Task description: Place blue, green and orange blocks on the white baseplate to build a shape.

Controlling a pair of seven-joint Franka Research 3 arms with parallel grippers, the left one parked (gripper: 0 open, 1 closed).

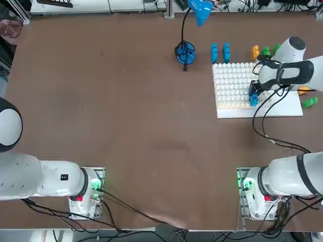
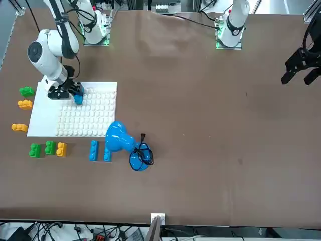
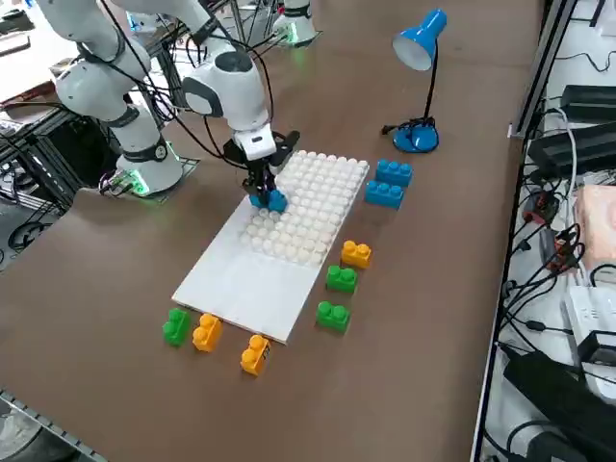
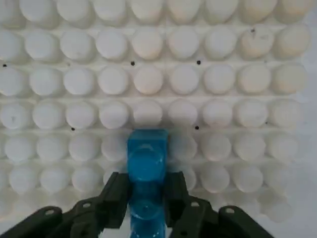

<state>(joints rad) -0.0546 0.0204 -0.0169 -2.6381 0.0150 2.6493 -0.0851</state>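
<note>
My overhead, front and right-side cameras all share the white baseplate (image 1: 260, 110); my wrist camera sits close above its studs.

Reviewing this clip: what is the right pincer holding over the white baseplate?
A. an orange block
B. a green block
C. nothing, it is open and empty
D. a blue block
D: the right pincer is shut on a blue block, its fingers pressed to the block's sides, right at the studs of the white baseplate.
</note>
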